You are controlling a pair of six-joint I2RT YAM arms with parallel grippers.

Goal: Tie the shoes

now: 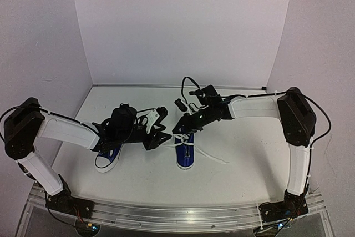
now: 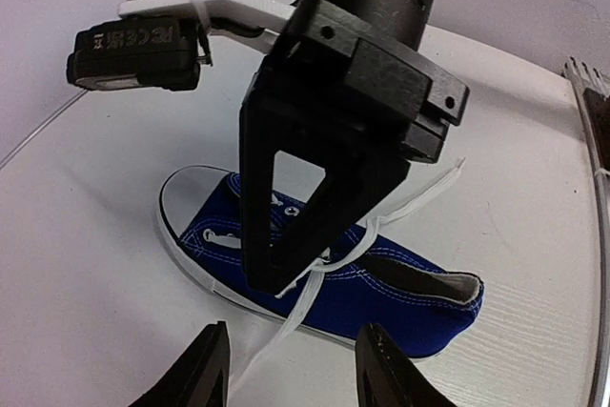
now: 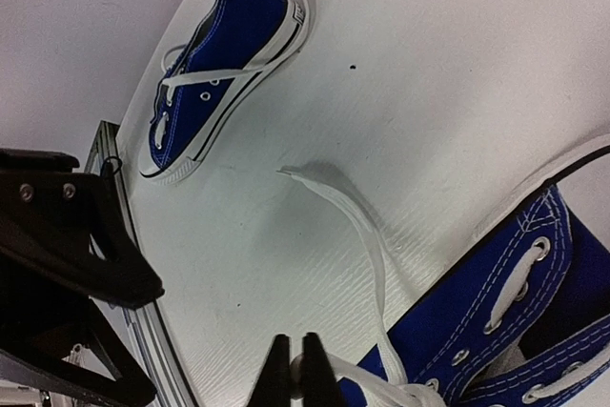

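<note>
On the desk (image 1: 244,181), found the middle shoe (image 1: 186,156) and the left shoe (image 1: 106,162) well apart, laces loose and no knot made, saw the right tool (image 3: 295,374) closed tight on a lace (image 2: 286,323) of the middle shoe and the left tool (image 2: 297,369) half open, empty, near it, and judged nearly all tying left to do.

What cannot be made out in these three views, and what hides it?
Left shoe, top view: mostly under the left arm.
Right shoe, right wrist view: cut off by the frame edge.
Right tool, right wrist view: fingertips hide whether the lace is pinched.
</note>
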